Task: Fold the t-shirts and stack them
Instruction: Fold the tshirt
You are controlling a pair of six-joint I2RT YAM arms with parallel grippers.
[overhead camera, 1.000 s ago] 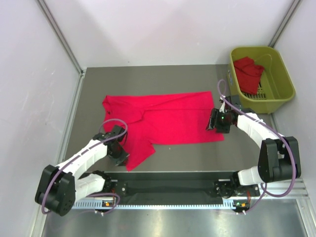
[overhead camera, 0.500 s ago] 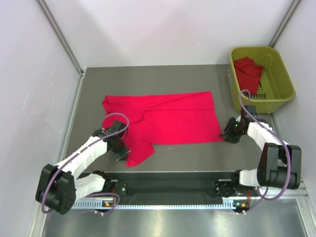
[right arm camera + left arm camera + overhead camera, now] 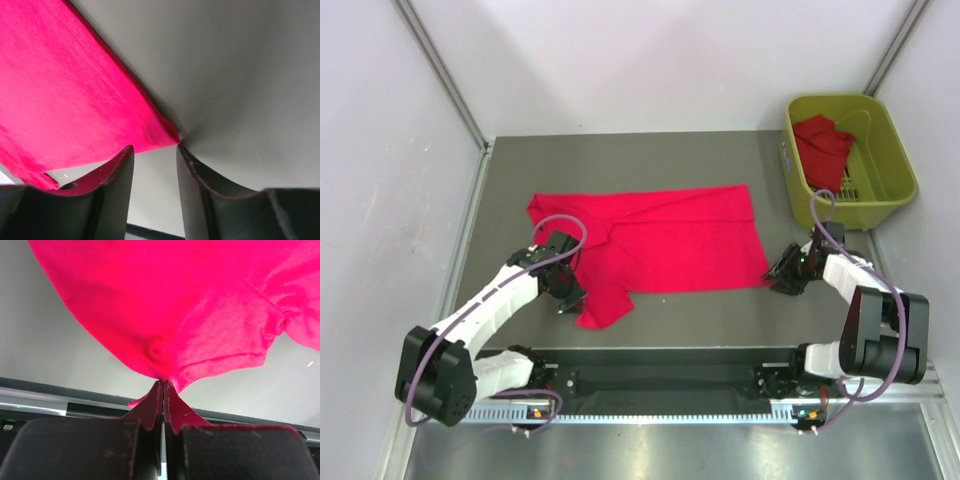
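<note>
Cloth is bunching at 8 o'clock as the left claw (image 3: 568, 297), clamped on the plain red thin-cloth t-shirt (image 3: 660, 240) on the grey worktop (image 3: 620, 160), is tugging inward; the right claw (image 3: 782, 278) (fingers apart) is now reaching its 4 o'clock corner for folding.

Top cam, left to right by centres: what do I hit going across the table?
In order: left end effector, shut on the t-shirt's edge → t-shirt spread flat → right end effector, open at the shirt's near right corner → basket, with a second t-shirt inside it.
</note>
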